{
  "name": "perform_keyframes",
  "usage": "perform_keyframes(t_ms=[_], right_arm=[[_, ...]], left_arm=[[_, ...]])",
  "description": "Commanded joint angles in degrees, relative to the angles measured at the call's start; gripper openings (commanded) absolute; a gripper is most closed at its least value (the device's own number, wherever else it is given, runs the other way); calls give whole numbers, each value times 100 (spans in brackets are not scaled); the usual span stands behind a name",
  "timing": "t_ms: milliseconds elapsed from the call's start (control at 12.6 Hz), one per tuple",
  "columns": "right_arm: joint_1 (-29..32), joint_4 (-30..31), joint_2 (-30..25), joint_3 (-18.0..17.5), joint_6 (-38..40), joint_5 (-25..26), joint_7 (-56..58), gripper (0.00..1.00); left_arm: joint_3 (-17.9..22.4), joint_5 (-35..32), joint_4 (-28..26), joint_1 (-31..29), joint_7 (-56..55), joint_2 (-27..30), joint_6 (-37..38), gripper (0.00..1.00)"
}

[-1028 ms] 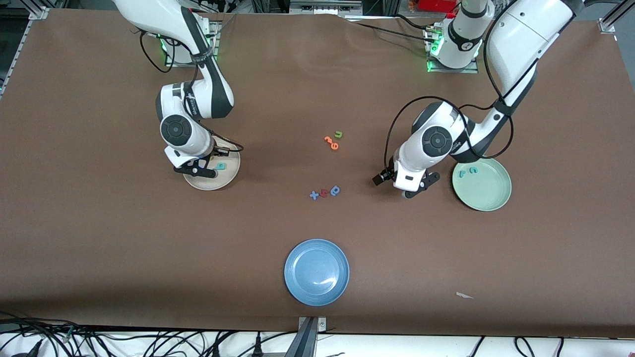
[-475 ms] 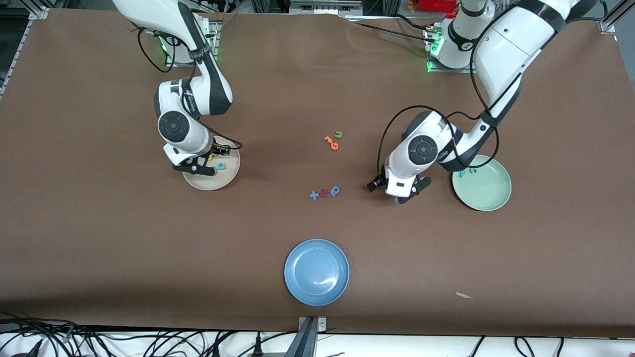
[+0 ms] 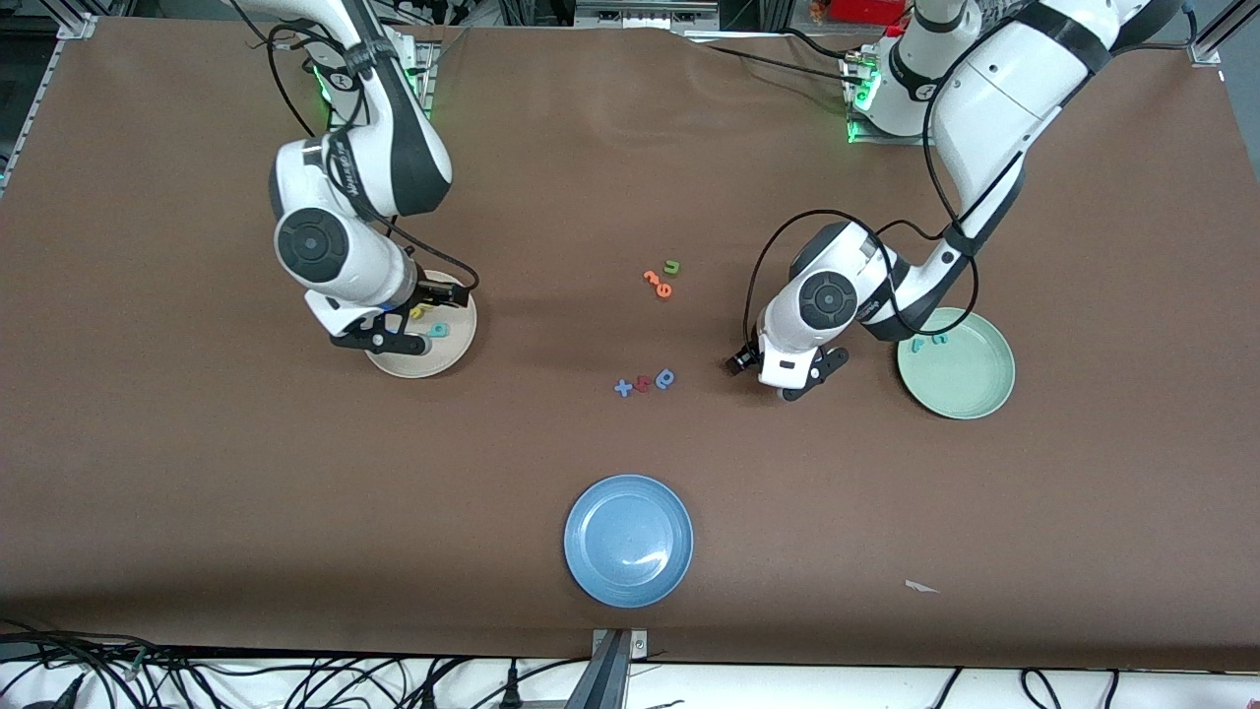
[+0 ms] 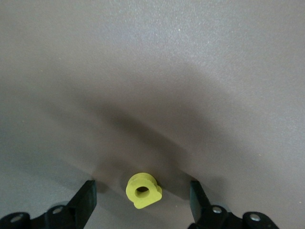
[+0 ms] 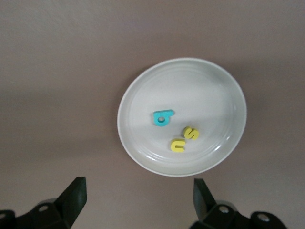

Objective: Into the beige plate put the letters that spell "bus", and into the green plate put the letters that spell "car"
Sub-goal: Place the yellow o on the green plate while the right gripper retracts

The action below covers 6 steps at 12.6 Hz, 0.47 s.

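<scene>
My left gripper (image 4: 141, 190) is open low over the table beside the green plate (image 3: 970, 394), toward the table's middle. A yellow "a" (image 4: 143, 191) lies flat between its fingers, touching neither; the hand (image 3: 802, 379) hides it in the front view. Two teal letters (image 3: 928, 341) lie in the green plate. My right gripper (image 5: 138, 191) hangs open and empty by the rim of the beige plate (image 5: 143, 95), which holds a teal "b" (image 5: 163, 117), a yellow "s" (image 5: 191, 133) and a yellow "u" (image 5: 178, 145). In the front view that gripper (image 3: 389, 340) covers part of the beige plate (image 3: 448, 359).
A green "u" (image 3: 672, 266) and orange letters (image 3: 658, 284) lie mid-table. Blue and red letters (image 3: 645, 382) lie nearer the front camera. A blue plate (image 3: 628, 540) sits near the front edge. A white scrap (image 3: 920, 587) lies toward the left arm's end.
My right gripper opened and rose from the beige plate, leaving the yellow letters in it. My left gripper came down toward the table beside the green plate.
</scene>
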<state>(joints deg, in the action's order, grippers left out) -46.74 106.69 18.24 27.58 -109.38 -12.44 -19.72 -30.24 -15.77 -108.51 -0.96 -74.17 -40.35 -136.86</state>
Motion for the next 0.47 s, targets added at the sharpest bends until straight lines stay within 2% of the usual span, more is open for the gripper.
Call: perform_keyframes(t_ms=[0, 158, 396], right_arm=[[-19, -840, 57, 299, 766, 31, 266, 99], [33, -1411, 57, 616, 1188, 22, 661, 100], [463, -2115, 57, 705, 1725, -39, 934, 100]], left_arm=[[10, -208, 50, -1, -203, -17, 168, 70], [10, -199, 58, -1, -247, -17, 168, 48], [10, -199, 67, -1, -283, -8, 168, 20]])
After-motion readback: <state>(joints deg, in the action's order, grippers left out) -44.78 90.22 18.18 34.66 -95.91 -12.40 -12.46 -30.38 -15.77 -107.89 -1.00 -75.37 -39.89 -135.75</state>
